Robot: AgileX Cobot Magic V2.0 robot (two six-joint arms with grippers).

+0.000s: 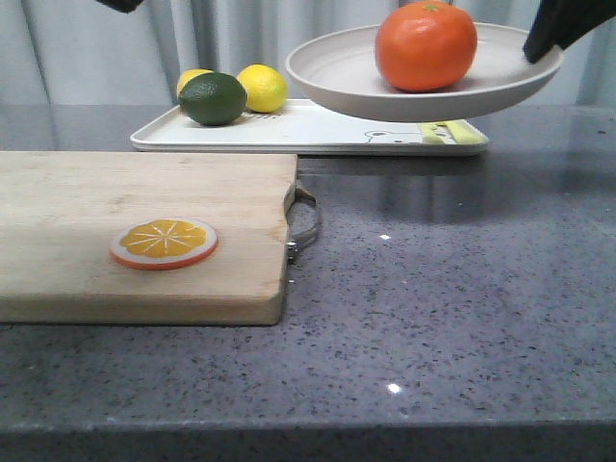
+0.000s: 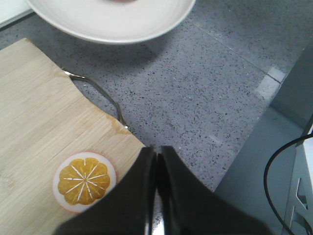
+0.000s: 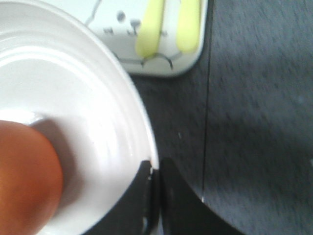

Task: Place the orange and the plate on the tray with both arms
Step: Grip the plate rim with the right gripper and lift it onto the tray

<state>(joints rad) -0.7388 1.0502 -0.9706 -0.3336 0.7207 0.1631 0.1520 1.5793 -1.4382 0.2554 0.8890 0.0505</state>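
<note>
Up in the air, above the grey surface (image 1: 452, 289), hangs the plate (image 1: 337, 72), tilted a little over the near right end of the tray (image 1: 318, 135). The right end effector (image 3: 157, 171) is pinching the plate's rim. The orange (image 1: 425, 45) sits on the plate. Two lemons (image 1: 262, 87) and a lime (image 1: 213, 98) lie on the tray's left end. The left end effector (image 2: 156, 156) is clenched with nothing in it, over the wooden board (image 1: 144, 231), near the orange slice (image 1: 164, 243).
</note>
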